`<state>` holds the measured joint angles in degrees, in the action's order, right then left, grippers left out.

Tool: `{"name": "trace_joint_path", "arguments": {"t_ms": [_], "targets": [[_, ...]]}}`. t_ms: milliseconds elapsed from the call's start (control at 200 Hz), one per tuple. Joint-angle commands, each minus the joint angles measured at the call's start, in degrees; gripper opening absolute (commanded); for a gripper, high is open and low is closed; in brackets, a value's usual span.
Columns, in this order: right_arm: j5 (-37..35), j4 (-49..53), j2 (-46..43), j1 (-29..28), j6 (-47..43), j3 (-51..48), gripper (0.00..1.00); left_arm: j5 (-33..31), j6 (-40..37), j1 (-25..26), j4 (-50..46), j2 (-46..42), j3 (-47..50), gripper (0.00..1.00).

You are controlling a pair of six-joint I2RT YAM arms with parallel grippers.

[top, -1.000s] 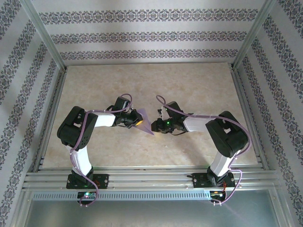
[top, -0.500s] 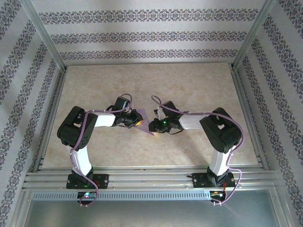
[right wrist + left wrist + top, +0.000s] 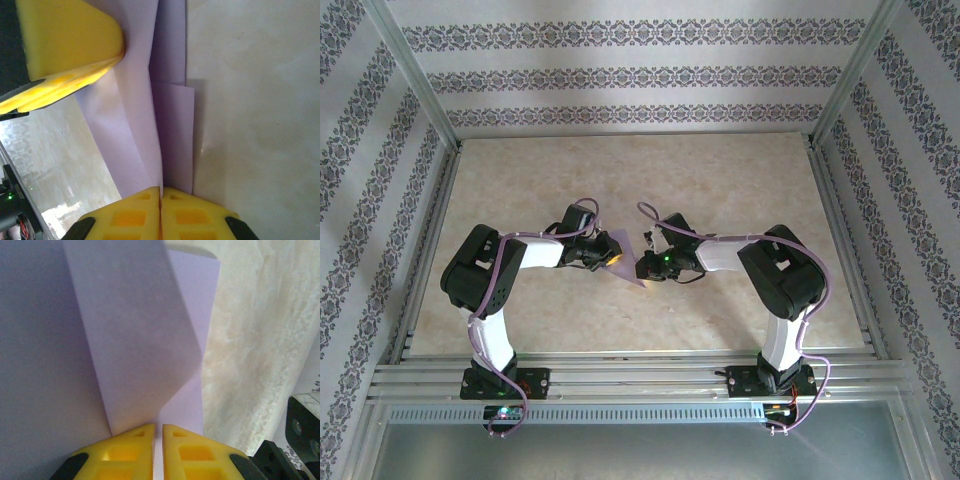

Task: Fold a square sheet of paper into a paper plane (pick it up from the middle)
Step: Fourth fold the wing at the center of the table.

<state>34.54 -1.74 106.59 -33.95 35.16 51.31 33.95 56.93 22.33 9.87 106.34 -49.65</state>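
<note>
Lavender sheet of thin matte paper, partly folded, sits at mid-counter between the two pincers. The beige marbled counter lies open on every side of the sheet, out to the aluminium frame rails at the borders.

Both arms are bent at the elbow, with the forearms turned inward so that the pincers face each other, near together. The left pincer is closed on the sheet: in its wrist view the yellow fingertips stand almost together with the paper between them. The right pincer is likewise clamped on the sheet, its fingertips pressed together over a folded edge.

From above, the pincers cover part of the sheet's outline. In the left wrist view the sheet is cut off at the top and left. We cannot tell the number of folds, nor whether the sheet touches the counter.
</note>
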Motion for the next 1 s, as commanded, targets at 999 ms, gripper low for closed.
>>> {"name": "trace_joint_path", "arguments": {"t_ms": [999], "targets": [[5.4, -6.4, 3.6, 3.3, 4.3, -5.1, 0.05, 2.0, -1.5, 3.8, 4.8, -2.7, 2.9, 0.15]]}}
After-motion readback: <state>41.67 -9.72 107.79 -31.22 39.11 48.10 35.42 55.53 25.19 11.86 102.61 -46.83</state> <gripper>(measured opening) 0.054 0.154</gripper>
